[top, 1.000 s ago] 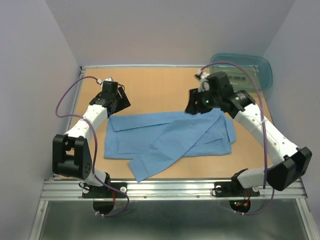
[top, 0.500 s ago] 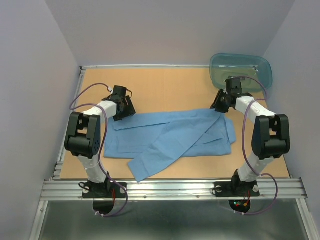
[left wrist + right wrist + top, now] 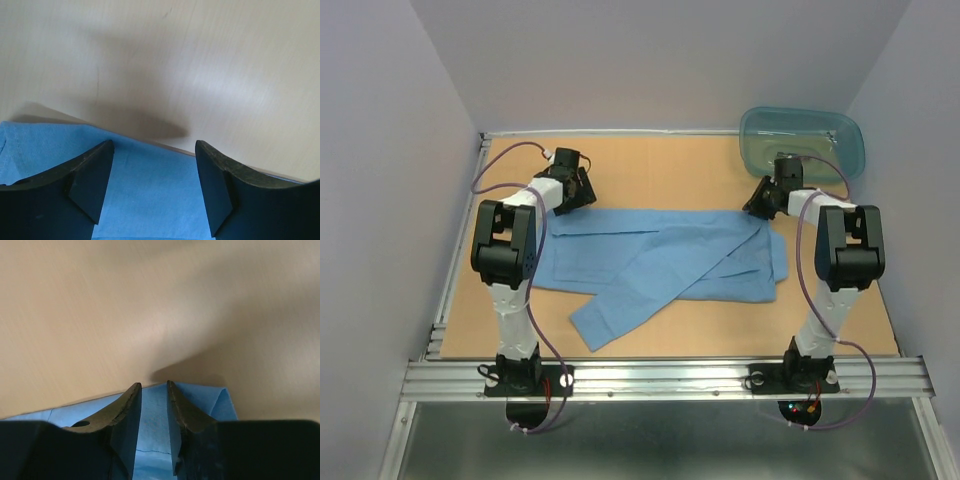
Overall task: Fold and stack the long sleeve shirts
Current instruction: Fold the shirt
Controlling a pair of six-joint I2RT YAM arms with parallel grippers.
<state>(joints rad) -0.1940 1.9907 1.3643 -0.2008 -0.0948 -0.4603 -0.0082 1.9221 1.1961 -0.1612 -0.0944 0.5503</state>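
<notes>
Tabletop (image 3: pixel 660 165) is being partly covered by shirt (image 3: pixel 660 260); L gripper (image 3: pixel 152 145) being held spread, R gripper (image 3: pixel 154 385) narrowly gapped, at shirt's far edge.

The tan wooden table (image 3: pixel 660 170) is carrying a single light blue shirt (image 3: pixel 670 260), which is lying flat and spreading across the middle of the board from left to right. One sleeve (image 3: pixel 620 310) is crossing over the body on a slant and trailing toward the near left, its end resting on bare wood. The shirt's far edge is lying flush against the tabletop in both wrist views. A translucent teal tub (image 3: pixel 802 140) is sitting at the far right corner, apart from the shirt.
</notes>
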